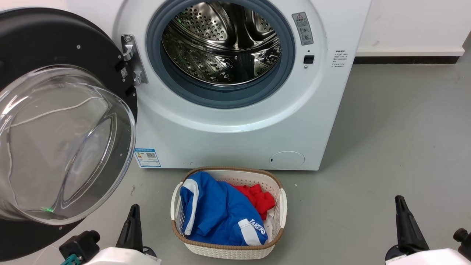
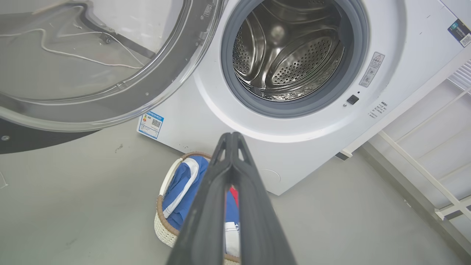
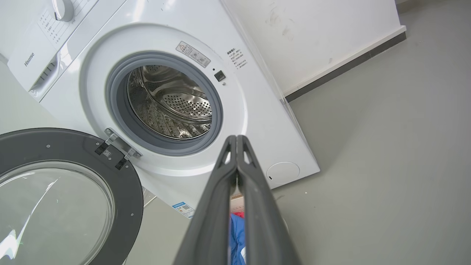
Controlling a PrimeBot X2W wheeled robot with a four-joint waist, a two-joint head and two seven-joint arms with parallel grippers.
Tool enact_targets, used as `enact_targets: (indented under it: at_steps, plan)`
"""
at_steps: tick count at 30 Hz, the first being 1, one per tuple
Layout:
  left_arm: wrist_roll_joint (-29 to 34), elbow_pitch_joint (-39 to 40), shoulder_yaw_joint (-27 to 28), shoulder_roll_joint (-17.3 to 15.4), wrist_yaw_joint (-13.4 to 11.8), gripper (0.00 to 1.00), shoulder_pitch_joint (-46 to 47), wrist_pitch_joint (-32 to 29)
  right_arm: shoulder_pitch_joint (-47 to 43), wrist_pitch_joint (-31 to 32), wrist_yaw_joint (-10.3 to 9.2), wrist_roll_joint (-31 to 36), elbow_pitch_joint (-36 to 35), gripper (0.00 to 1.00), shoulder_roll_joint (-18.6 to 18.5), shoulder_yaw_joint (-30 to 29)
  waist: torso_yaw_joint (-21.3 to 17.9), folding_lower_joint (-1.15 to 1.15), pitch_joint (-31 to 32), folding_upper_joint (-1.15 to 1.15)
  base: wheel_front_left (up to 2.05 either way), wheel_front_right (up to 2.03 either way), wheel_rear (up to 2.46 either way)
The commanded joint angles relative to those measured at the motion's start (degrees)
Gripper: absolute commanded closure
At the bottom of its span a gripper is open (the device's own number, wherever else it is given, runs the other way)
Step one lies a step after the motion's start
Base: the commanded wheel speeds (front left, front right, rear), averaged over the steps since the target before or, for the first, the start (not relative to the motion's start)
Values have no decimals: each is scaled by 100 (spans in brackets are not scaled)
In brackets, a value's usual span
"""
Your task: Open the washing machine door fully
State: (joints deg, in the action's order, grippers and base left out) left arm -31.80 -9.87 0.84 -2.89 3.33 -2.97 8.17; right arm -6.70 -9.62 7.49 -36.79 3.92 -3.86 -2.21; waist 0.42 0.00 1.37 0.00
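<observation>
The white washing machine stands ahead with its steel drum and grey rubber ring exposed. Its door, a black disc with a bulging clear glass bowl, is swung wide to the left on a metal hinge. My left gripper is low at the bottom left, shut and empty, just right of the glass bowl and apart from it. My right gripper is at the bottom right, shut and empty, far from the machine. The machine, the door and the left gripper appear from the left wrist; the machine, the door and the right gripper from the right wrist.
A white basket with a wicker rim holds blue and red clothes on the grey floor in front of the machine, between my two grippers. A white wall with a dark skirting runs right of the machine. A white rack stands beside the machine.
</observation>
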Motion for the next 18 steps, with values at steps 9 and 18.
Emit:
enact_targets:
  at_steps: [9,18]
  plan:
    - [-917,-6,107,1,75,100,270,-217,308,191,1,-895,89,100,-77,0,-4,0,-14,0,0,0,0]
    - [-1649,-65,177,1,130,100,371,-400,452,357,1,-1603,220,100,-92,-11,-8,0,-29,0,0,0,0]
